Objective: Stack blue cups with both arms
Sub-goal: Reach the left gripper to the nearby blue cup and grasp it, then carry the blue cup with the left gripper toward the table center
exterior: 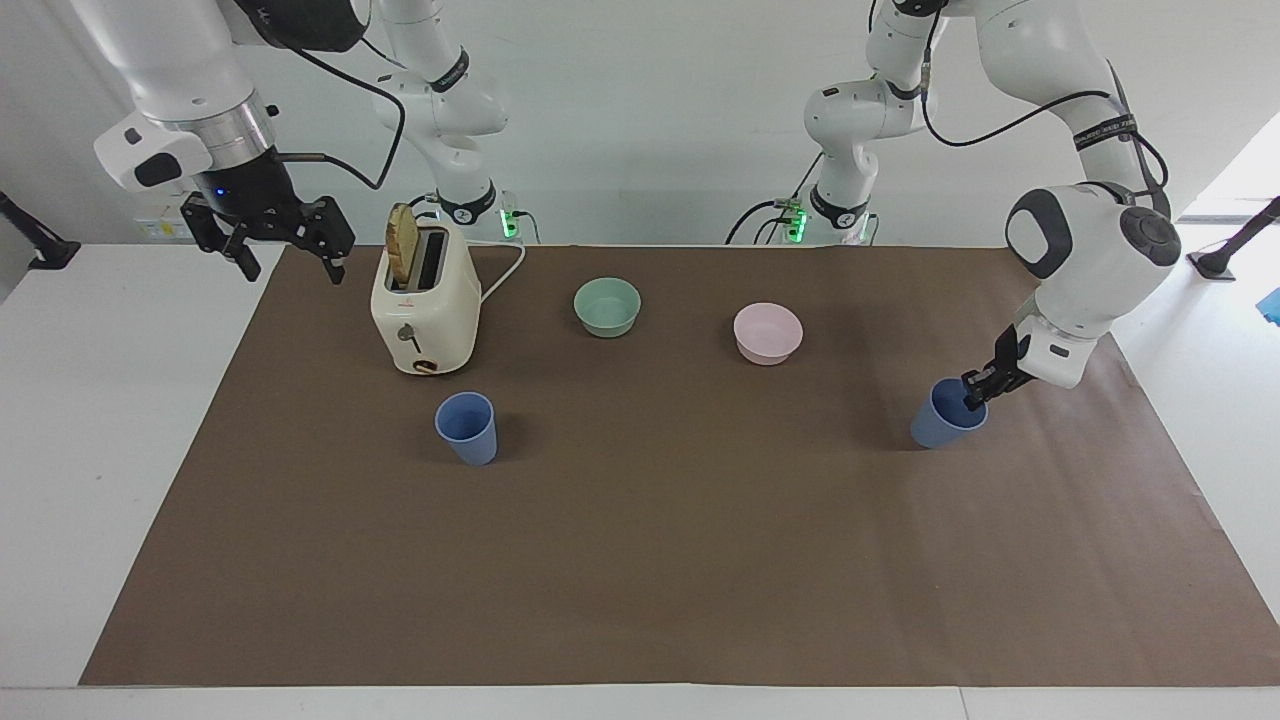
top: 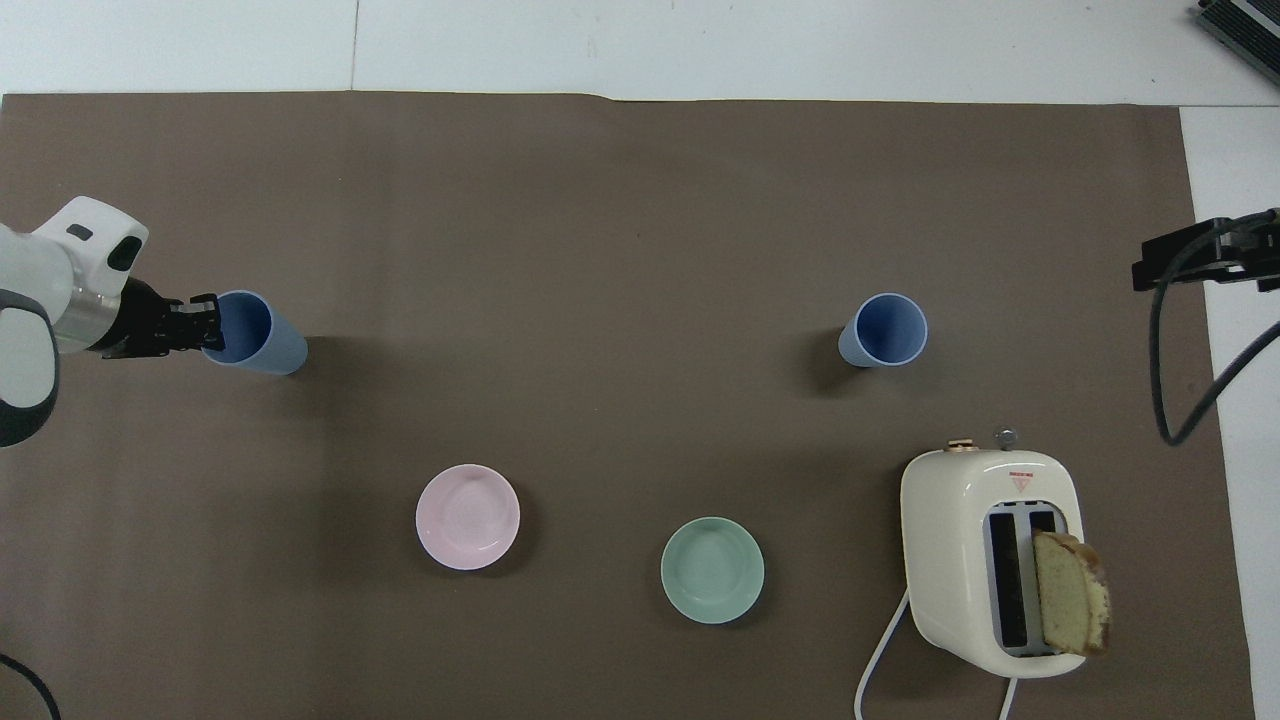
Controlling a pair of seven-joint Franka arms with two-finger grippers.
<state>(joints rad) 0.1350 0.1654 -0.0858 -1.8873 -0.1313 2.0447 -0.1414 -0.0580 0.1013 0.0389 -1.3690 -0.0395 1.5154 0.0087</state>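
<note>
Brown mat [exterior: 650, 560] spread over the white desk [exterior: 100, 450], with a cream toaster [exterior: 425, 305] holding a slice of bread near the right arm's end. Left end effector [exterior: 978, 388] pinched shut on the rim of one tilted blue cup [exterior: 940, 418] near the left arm's edge; second blue cup [exterior: 467, 427] upright beside the toaster, toward the desk's outer edge. Right end effector [exterior: 268, 238] spread wide open, empty, waiting above the mat's corner at the right arm's end.

We look from two high cameras. One faces the robots across the tabletop [exterior: 640, 560], arms at 12 o'clock. The other looks steeply down, arms entering from 9 and 3 o'clock. Both share the brown mat [top: 640, 250], half a turn apart.
</note>
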